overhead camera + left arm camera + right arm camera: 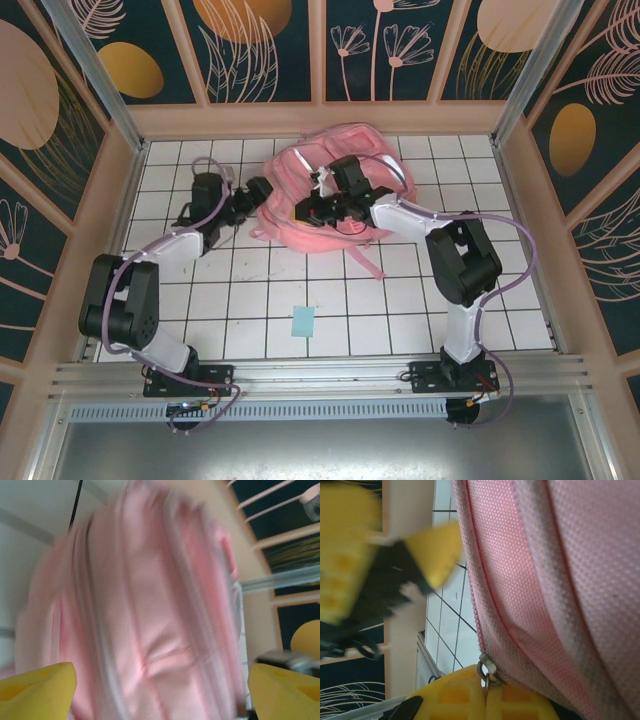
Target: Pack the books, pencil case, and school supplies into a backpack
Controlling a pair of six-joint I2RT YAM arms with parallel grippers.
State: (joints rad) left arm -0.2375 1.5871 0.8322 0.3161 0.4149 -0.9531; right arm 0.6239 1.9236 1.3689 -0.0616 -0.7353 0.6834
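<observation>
White tiled table (250,290) | left fingers (35,690) spread beside backpack (298,160) | right fingers (462,700) pinching zipper pull (487,671)

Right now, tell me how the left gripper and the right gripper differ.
The left gripper stands wide open with nothing between its jaws; the right gripper is shut, pinching the zipper pull of the backpack. In the top view the left gripper sits at the backpack's left edge, while the right gripper reaches over its middle. Both have yellow fingers and face the pink fabric.
</observation>
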